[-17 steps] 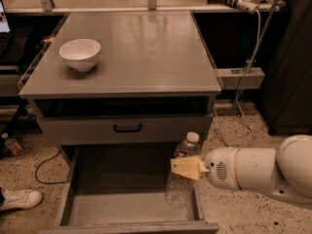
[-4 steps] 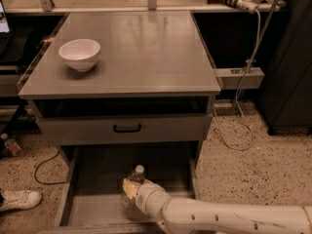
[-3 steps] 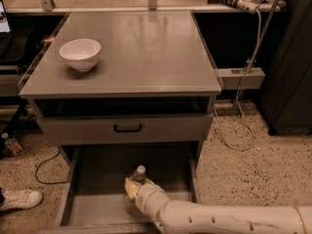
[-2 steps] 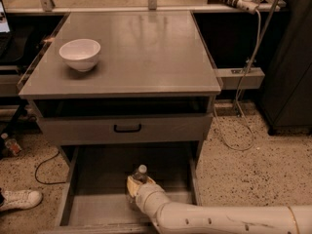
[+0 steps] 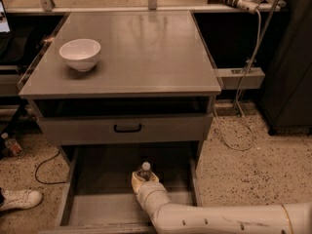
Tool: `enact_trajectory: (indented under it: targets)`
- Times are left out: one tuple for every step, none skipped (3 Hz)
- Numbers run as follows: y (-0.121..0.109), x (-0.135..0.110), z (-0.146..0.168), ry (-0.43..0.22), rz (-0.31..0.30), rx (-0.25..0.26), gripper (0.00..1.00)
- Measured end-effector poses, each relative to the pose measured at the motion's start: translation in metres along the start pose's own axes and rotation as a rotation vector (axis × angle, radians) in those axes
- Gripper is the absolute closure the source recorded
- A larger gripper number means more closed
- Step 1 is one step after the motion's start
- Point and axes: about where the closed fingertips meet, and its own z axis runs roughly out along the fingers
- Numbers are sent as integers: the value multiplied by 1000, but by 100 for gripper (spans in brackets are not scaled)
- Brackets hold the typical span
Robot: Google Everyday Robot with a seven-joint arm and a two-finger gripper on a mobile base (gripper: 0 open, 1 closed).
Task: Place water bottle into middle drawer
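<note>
gripper point(image 5: 145, 181) low in the middle drawer point(image 5: 105, 179), beneath the bench's front edge, sits closed around the upright water bottle point(image 5: 145, 169); it has hold, so open it before you back out level.

**Materials / finish**

Cabinet top point(image 5: 146, 48): grey metal, smooth, soft sheen.
Middle drawer point(image 5: 100, 177): matt grey metal.
Bowl point(image 5: 80, 54): white, glossy.
Water bottle point(image 5: 144, 170): clear plastic, white cap.
Gripper point(image 5: 145, 181), clamped on the water bottle inside the middle drawer: tan, matt.
Arm point(image 5: 219, 221): smooth cream plastic shell.
Floor point(image 5: 253, 174): speckled terrazzo.
</note>
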Motion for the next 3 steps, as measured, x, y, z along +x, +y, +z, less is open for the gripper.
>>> enact_trajectory:
  targets:
    - [-7, -2, 5, -29, -15, 30, 100]
    - [-21, 11, 18, -63, -12, 67, 100]
    - [-20, 15, 20, -59, -9, 65, 100]
